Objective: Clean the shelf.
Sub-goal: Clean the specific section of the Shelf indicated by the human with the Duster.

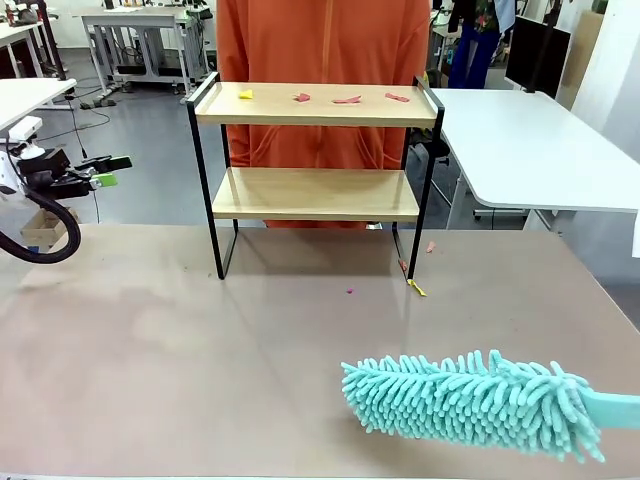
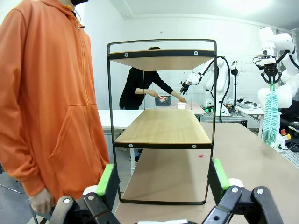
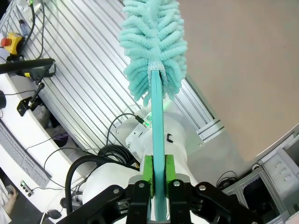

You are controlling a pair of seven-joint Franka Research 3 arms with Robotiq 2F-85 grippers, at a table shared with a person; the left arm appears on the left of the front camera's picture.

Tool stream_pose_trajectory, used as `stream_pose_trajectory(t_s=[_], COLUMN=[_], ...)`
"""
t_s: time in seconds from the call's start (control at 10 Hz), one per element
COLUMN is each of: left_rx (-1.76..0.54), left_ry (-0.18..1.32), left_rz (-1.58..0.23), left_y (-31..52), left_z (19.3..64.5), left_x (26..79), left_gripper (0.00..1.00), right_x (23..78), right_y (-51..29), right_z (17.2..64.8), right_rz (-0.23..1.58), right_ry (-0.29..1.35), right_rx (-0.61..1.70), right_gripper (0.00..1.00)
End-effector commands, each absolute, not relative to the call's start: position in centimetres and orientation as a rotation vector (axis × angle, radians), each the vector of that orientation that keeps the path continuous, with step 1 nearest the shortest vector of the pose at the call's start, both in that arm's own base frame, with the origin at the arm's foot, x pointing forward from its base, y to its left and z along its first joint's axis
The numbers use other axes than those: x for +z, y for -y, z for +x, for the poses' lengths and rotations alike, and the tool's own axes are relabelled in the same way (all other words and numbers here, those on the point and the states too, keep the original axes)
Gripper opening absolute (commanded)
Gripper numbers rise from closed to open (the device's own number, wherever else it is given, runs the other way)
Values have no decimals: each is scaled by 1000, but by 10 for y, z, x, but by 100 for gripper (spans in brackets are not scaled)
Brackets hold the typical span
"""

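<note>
The shelf [image 1: 315, 193] stands at the table's far middle, with one yellow and three pink scraps on its top board [image 1: 320, 108]. My left gripper [image 1: 105, 172] hovers open off the table's left side. In the left wrist view its green pads [image 2: 106, 179] stand wide apart, facing the shelf [image 2: 163, 126] end-on. My right gripper [image 3: 158, 170] is shut on the flat handle of a teal fluffy duster [image 3: 152, 46]. The duster [image 1: 470, 400] hangs low over the table's front right, apart from the shelf.
A person in an orange hoodie [image 1: 320, 40] stands right behind the shelf. Small scraps [image 1: 416, 288] lie on the brown tabletop [image 1: 150, 350] near the shelf's right foot. A white table [image 1: 530, 150] stands at the back right.
</note>
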State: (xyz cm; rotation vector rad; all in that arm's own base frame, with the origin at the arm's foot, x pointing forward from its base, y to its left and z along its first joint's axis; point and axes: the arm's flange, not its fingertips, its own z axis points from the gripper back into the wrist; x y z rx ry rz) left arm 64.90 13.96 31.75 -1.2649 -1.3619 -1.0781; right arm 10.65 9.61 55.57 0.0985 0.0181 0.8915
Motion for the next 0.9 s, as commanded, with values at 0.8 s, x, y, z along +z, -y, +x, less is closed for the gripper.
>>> stream_pose_trajectory(t_s=[0.8], left_rx=[-1095], left_ry=[1363], left_rz=[-1261], left_y=[-140], left_z=[648], left_x=[320], left_gripper=[100], right_x=[561], right_y=[-97], right_z=[100], right_rz=[104], right_ry=[-4], right_rx=[915], right_gripper=[13])
